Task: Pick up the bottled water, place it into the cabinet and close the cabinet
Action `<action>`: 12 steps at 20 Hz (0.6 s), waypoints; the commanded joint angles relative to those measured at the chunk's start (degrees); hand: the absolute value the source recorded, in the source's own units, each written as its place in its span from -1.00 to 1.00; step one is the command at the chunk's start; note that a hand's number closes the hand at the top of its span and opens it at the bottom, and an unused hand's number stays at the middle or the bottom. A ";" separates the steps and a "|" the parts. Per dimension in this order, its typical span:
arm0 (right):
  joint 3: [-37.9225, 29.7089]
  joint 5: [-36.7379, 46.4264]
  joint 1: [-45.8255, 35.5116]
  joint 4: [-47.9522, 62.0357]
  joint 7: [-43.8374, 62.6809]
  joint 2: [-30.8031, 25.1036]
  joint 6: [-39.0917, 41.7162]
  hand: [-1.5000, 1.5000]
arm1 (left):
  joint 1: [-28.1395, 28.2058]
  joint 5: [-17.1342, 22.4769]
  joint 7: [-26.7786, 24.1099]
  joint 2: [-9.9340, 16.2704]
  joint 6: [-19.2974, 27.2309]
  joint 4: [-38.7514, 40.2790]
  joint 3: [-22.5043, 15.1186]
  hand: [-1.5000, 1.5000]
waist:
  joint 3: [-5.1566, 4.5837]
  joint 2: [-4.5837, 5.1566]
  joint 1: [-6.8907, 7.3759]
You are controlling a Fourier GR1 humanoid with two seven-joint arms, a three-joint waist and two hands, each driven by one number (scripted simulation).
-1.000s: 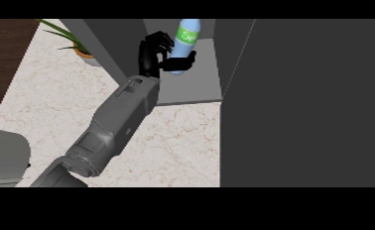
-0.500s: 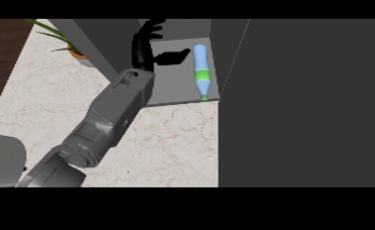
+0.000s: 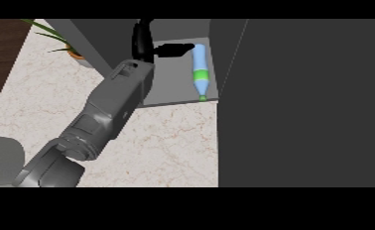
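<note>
The water bottle (image 3: 199, 69), pale blue with a green label and green cap, lies on its side on the grey floor of the open cabinet (image 3: 172, 92), cap toward the front edge. My left hand (image 3: 144, 43) is inside the cabinet just left of the bottle. It is open, fingers straight and pointing away, and the thumb reaches toward the bottle's far end without curling round it. The right hand does not show.
The cabinet's dark door (image 3: 296, 105) stands open and fills the right side of the view. A potted plant (image 3: 64, 45) sits at the far left on the marble counter (image 3: 168, 144). A grey rounded object (image 3: 9, 160) shows at the lower left edge.
A second ago my left hand held the bottle upright in the cabinet. It has let go and opened, and the bottle now lies flat on the cabinet floor.
</note>
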 commanded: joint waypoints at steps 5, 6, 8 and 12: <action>-0.53 -4.75 -0.30 -2.74 2.74 -0.86 0.10 -1.00 | -0.46 3.29 -7.80 -0.95 -10.90 -4.92 4.31 -1.00 | 0.01 -0.44 1.70; 0.46 -4.27 2.32 -5.14 2.27 -0.49 0.69 -1.00 | 0.16 3.82 -8.42 -1.24 -11.97 -5.14 4.95 -1.00 | 0.00 -0.80 1.53; 1.63 -4.13 2.80 -5.80 3.83 -0.15 0.18 -1.00 | 0.86 3.85 -8.72 -1.07 -14.99 -5.33 5.24 -1.00 | 0.02 -1.09 2.63; 0.89 -5.45 3.97 -5.68 2.78 0.33 0.50 -1.00 | 0.45 3.45 -8.94 -2.59 -14.58 -5.31 5.54 -1.00 | 0.08 -1.44 2.91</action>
